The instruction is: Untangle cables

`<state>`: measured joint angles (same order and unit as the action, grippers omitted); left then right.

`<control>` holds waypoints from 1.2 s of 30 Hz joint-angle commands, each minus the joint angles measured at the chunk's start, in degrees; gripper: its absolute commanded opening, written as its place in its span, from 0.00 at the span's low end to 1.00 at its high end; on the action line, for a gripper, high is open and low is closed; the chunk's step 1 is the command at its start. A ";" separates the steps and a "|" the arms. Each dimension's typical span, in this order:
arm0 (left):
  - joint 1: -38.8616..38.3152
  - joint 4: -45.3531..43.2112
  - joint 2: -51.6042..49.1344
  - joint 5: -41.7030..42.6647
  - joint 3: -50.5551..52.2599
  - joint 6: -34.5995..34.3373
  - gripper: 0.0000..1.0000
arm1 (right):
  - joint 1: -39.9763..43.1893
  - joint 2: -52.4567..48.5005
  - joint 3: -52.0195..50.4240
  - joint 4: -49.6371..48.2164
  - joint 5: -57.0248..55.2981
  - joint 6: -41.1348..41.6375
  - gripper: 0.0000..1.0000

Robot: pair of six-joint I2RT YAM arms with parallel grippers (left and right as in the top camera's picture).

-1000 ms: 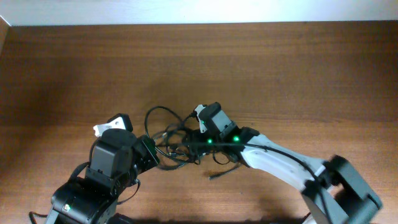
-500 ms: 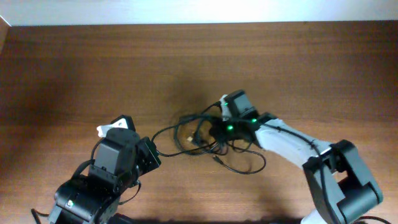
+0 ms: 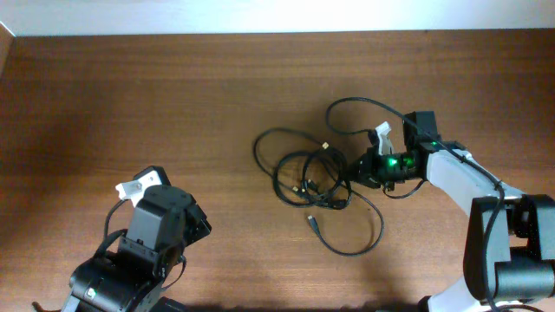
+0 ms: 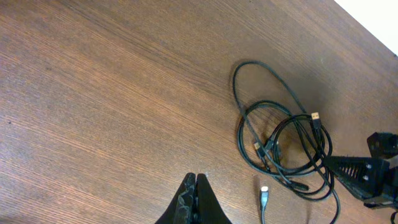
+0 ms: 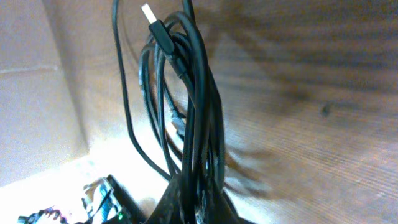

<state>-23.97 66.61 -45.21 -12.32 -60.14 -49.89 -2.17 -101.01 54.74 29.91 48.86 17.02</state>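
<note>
The cables (image 3: 310, 180) lie as one tangle of thin black loops right of the table's centre, with a loose plug end (image 3: 312, 222) toward the front. My right gripper (image 3: 350, 172) is shut on the right side of the tangle. In the right wrist view the bunched cables (image 5: 194, 93) run straight up out of the gripper (image 5: 200, 202), and a plug (image 5: 149, 12) shows at the top. My left gripper (image 4: 196, 185) is shut on nothing, well left of the cables (image 4: 280, 146). From overhead the left gripper (image 3: 199, 227) sits at the front left.
The wooden table (image 3: 173, 95) is bare on its left and far sides. A pale wall strip (image 3: 277, 16) runs along the back edge. The right arm (image 3: 460, 178) reaches in from the front right, and the left arm's body (image 3: 130, 260) fills the front left corner.
The right gripper has only now shut on the tangle, after moving right through it, spreading the loops. The left arm drew back to the front left, and no cable reaches it now.
</note>
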 commanded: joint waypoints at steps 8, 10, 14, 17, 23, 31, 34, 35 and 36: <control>0.11 -6.51 -15.13 13.00 -0.76 -12.46 0.43 | -0.11 21.16 -0.42 4.94 4.50 -4.74 0.04; 0.11 -13.53 -24.52 26.45 -0.76 -12.48 0.68 | -0.11 23.28 -0.42 6.43 4.50 -4.61 0.04; 0.09 -20.44 -38.01 42.73 -0.76 -14.60 0.70 | -0.11 23.80 -0.42 8.00 4.50 -4.63 0.04; -1.05 -21.46 -47.39 47.52 -0.76 -20.00 0.76 | -0.11 23.80 -0.42 8.17 4.50 -4.63 0.04; -7.15 -30.77 -59.54 49.72 -0.76 -19.89 0.22 | -0.11 23.85 -0.42 11.13 4.50 -4.81 0.04; 1.16 -25.00 -54.60 43.15 -0.79 10.64 0.00 | -0.09 24.06 -0.42 18.32 -5.05 -9.29 0.04; 5.99 -23.43 -45.16 43.12 -0.79 18.12 0.00 | -0.09 24.06 -0.42 18.84 -11.30 -9.07 0.04; 7.56 -23.43 -41.27 43.08 -0.79 20.50 0.00 | -0.09 24.06 -0.42 18.82 -12.83 -9.07 0.04; 9.09 -23.43 -37.35 42.95 -0.76 21.99 0.00 | -0.02 24.04 -0.42 18.84 -14.99 -9.05 0.04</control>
<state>-18.98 42.37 -91.61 34.11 -60.97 -38.04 -2.94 -78.59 54.17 49.06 43.20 8.88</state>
